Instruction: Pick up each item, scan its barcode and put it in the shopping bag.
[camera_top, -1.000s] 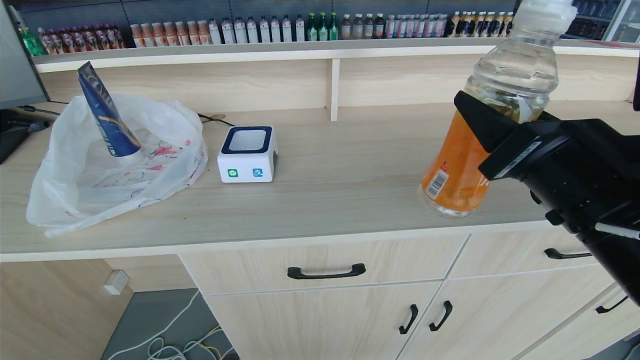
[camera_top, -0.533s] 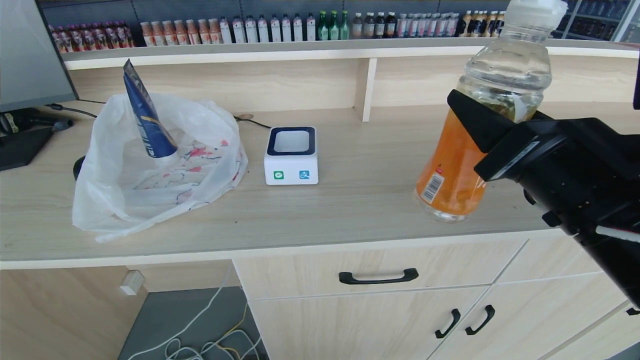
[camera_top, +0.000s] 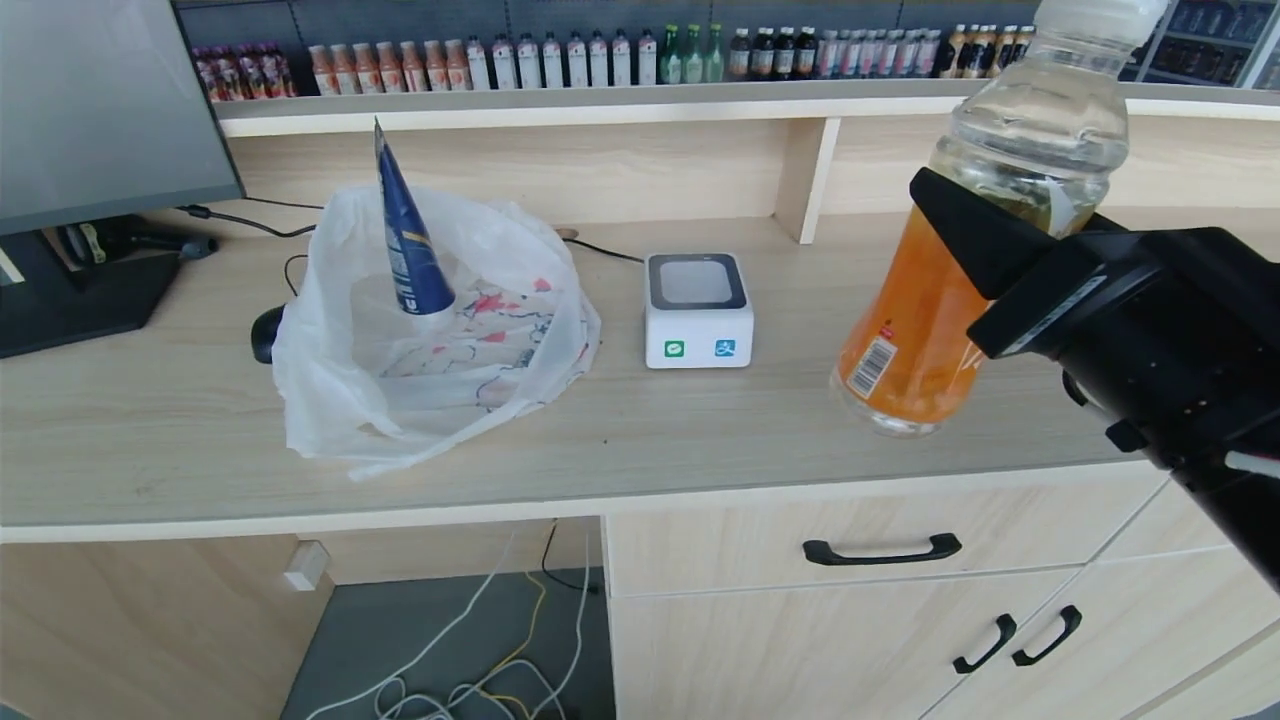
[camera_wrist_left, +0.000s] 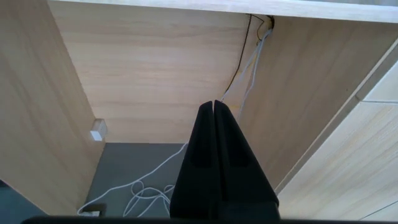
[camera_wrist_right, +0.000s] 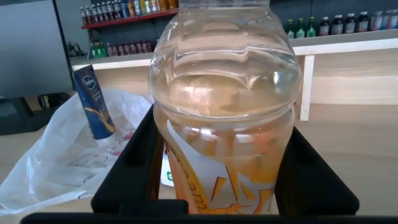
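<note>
My R gripper (camera_top: 988, 238) clamped on orange drink bottle (camera_top: 915, 330), over counter (camera_top: 700, 430) front edge (barcode on scanner (camera_top: 698, 312) side). My L gripper (camera_wrist_left: 215, 121) pinched closed, empty, below counter.

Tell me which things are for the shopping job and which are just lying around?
For the job: orange drink bottle; white scanner box; plastic shopping bag; blue tube standing in it.
Just lying about: monitor; computer mouse; bottles on the back shelf.
</note>
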